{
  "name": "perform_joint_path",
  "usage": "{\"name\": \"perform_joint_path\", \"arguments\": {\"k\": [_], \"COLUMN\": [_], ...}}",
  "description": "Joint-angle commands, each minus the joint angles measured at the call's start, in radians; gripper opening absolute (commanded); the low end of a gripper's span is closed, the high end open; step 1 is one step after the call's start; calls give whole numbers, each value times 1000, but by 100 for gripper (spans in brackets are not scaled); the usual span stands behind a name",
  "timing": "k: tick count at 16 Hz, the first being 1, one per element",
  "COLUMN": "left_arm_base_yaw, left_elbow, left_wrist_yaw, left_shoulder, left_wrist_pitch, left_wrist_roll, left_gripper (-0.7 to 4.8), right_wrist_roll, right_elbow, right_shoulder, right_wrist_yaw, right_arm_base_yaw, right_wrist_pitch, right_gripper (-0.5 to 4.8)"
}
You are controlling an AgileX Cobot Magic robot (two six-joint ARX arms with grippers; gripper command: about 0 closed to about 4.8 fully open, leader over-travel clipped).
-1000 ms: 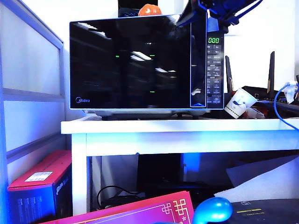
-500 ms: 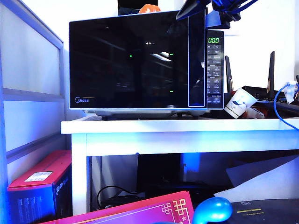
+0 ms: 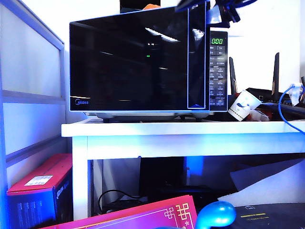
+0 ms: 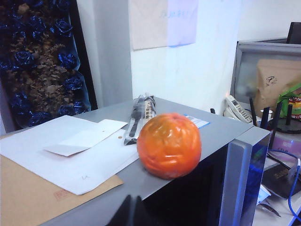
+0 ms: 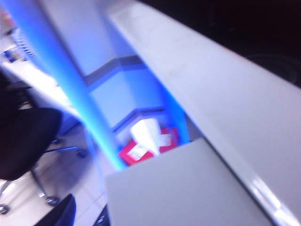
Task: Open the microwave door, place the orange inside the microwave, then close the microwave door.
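- While the bench [image 3: 190, 129] carries it, one microwave [image 3: 143, 62] stands there, its one microwave door [image 3: 128, 59] swung slightly ajar at the handle side, button panel with green display to its right.
- One orange [image 4: 169, 145] sits on the microwave's grey top near the front edge, uncovered; in the exterior view only a sliver shows above the door.
- Papers [image 4: 70, 150] and a wrapped stick-like item [image 4: 138, 115] lie beside the orange on the top.
- One white paper cup [image 3: 244, 105] lies tipped on the bench right of the microwave.
- Right pincer [image 3: 209, 7] at the door's top right corner, dark and cropped; cannot tell its grip state.
- Left pincer [image 4: 129, 214]: only a dark tip shows near the orange; cannot tell the state.
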Motion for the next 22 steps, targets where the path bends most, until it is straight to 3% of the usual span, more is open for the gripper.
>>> {"name": "perform_joint_path", "arguments": {"k": [1, 10, 12, 22], "left_arm_base_yaw": [0, -6, -11, -27], "left_elbow": [2, 2, 2, 2], "left_wrist_yaw": [1, 39, 77, 79], "left_shoulder": [-5, -5, 0, 67], "left_wrist_pitch": [9, 9, 7, -3], "left_wrist_roll": [-4, -4, -4, -4], "left_gripper": [-5, -5, -5, -5], "right_wrist_roll": [-37, 36, 35, 35], "right_elbow": [48, 51, 52, 52], "right_shoulder": [-65, -116, -119, -144], "right_wrist_yaw": [-124, -251, -251, -274], "right_arm_base_yaw": [16, 16, 16, 16], "right_wrist_pitch": [254, 219, 220, 204], "right_gripper": [315, 314, 314, 314]}}
